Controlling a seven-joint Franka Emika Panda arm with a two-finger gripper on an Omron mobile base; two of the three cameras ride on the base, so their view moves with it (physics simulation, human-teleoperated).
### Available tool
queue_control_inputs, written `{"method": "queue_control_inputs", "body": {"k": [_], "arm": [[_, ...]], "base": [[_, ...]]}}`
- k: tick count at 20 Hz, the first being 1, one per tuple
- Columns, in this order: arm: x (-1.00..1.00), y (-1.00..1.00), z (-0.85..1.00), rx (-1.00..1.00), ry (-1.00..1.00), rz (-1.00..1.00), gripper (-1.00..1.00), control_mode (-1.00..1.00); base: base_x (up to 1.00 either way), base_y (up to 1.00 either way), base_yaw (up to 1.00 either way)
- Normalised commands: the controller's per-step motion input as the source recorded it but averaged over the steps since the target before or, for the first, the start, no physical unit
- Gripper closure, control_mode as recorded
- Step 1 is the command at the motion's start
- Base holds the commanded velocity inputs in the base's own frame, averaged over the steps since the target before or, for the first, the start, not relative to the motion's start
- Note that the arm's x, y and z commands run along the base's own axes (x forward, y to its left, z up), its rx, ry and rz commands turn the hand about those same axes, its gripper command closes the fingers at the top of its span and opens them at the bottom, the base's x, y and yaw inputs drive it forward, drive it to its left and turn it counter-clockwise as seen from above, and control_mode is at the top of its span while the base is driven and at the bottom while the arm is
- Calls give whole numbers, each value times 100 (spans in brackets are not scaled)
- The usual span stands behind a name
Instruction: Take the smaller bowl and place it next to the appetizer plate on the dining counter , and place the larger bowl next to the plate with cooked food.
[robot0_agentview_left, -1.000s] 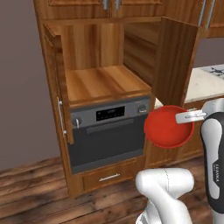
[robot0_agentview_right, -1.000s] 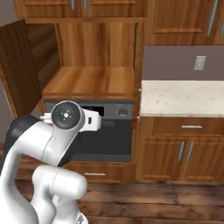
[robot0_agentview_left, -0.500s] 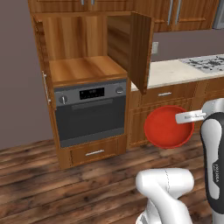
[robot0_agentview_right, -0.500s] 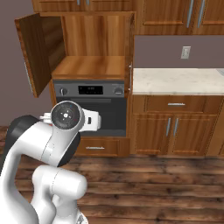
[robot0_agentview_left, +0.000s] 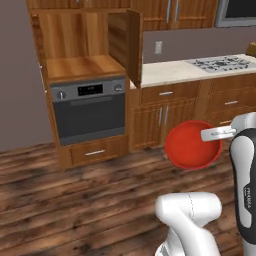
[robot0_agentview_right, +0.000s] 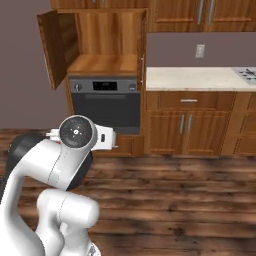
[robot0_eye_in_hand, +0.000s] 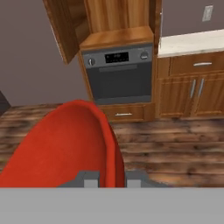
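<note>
The smaller bowl is bright red and hangs in the air over the wooden floor, tipped on its side. My gripper is shut on its rim at the right. In the hand view the smaller bowl swells up large on the left, its rim pinched between my gripper fingertips. The larger bowl, the appetizer plate, the plate with cooked food and the dining counter are out of view.
A built-in oven stands ahead with an open wooden cupboard above it, its door swung out. To the right runs a pale wall counter with a stove. Bare plank floor lies between.
The whole scene has drawn back in both base views and slid left in the left one, so the base has moved. The red bowl stays pinched in the gripper, held the same way.
</note>
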Motion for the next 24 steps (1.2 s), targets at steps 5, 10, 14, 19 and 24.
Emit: {"method": "queue_control_inputs", "body": {"k": [5, 10, 14, 19, 24], "arm": [[0, 0, 0, 0, 0, 0, 100, 100], [0, 0, 0, 0, 0, 0, 100, 100], [0, 0, 0, 0, 0, 0, 100, 100], [0, 0, 0, 0, 0, 0, 100, 100], [0, 0, 0, 0, 0, 0, 100, 100]], "base": [[-100, 0, 0], [-100, 0, 5], [-100, 0, 6], [-100, 0, 4], [-100, 0, 4]]}}
